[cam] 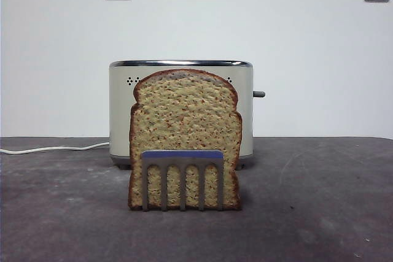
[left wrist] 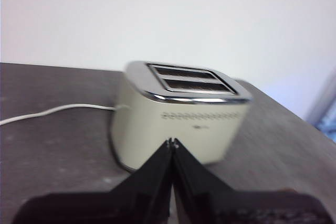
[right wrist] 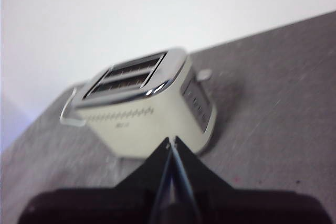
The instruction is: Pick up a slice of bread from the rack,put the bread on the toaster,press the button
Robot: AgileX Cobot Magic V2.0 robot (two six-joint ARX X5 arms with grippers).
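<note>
Waiting in the rack (cam: 182, 155), the slice of bread (cam: 184, 121) stands upright just before the toaster (cam: 120, 108) on the worktop (cam: 319, 200).
Both arms are held back short of the toaster, the left tool (left wrist: 172, 141) and right tool (right wrist: 171, 139) each with jaws pressed together. Whichever reaches should open wide, descend over the domed crust and pinch gently, then lift straight up clear of the slats.

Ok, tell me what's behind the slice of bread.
The toaster stands behind the slice of bread, its chrome rim and side lever showing. The slice covers most of its front. The rack stands in front of the slice.
</note>
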